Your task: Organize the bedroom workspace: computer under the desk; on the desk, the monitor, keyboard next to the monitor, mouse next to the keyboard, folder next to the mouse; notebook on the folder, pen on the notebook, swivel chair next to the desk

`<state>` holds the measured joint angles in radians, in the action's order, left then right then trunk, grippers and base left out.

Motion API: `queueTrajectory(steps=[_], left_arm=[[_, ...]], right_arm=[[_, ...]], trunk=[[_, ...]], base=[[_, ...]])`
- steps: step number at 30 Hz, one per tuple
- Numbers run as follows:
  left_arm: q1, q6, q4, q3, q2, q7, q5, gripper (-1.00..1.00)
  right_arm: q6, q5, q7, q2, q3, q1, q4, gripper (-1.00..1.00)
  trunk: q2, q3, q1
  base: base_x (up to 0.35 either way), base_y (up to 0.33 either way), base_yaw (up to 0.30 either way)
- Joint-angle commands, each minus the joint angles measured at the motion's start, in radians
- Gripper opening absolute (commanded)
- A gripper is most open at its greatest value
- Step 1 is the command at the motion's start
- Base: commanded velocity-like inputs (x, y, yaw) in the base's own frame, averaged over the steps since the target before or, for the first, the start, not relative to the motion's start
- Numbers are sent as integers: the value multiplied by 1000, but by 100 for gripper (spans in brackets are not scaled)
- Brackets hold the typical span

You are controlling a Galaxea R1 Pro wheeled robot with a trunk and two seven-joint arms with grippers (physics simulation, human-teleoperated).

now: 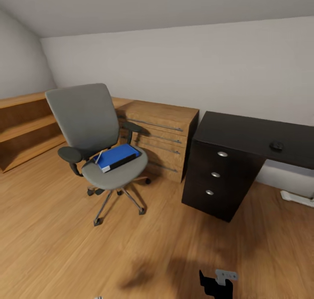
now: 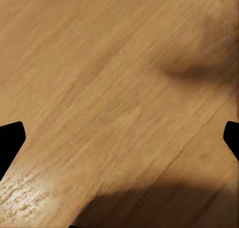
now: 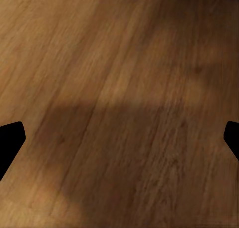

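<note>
Left pincer [image 2: 119, 138] and right pincer [image 3: 119, 138] hanging spread, empty, over wood floor [image 1: 144, 246]; blue folder [image 1: 117, 156] lying on swivel chair [image 1: 93, 133], awaiting transfer to desk [image 1: 244, 133].

Wood, cloth, metal and black gloss

Swivel chair [image 1: 87, 120]: matt grey cloth, black plastic armrests, metal base; the folder [image 1: 117, 156] smooth bright blue; worktop [image 1: 244, 135] glossy black with silver knobs; low cabinets [image 1: 161, 135] and floor [image 1: 56, 242] light grained wood, faintly sheened
</note>
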<state>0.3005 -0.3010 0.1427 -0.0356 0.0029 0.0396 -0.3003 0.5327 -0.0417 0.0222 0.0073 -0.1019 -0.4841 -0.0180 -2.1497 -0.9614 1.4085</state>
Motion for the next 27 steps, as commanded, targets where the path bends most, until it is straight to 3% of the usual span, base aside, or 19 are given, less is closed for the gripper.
queueTrajectory(steps=[1,15,27], left_arm=[[0,-3,0,-4,0,3,-3,100],[0,-3,0,-4,0,3,-3,100],[0,-3,0,-4,-1,3,-3,100]], right_arm=[[4,-4,2,0,-4,-1,-2,100],[4,-4,2,0,-4,-1,-2,100],[4,-4,2,-2,-5,-1,-2,100]], trunk=[[0,0,0],[0,2,0],[0,2,0]], base=[[0,0,-246],[0,16,-263],[19,245,-268]])
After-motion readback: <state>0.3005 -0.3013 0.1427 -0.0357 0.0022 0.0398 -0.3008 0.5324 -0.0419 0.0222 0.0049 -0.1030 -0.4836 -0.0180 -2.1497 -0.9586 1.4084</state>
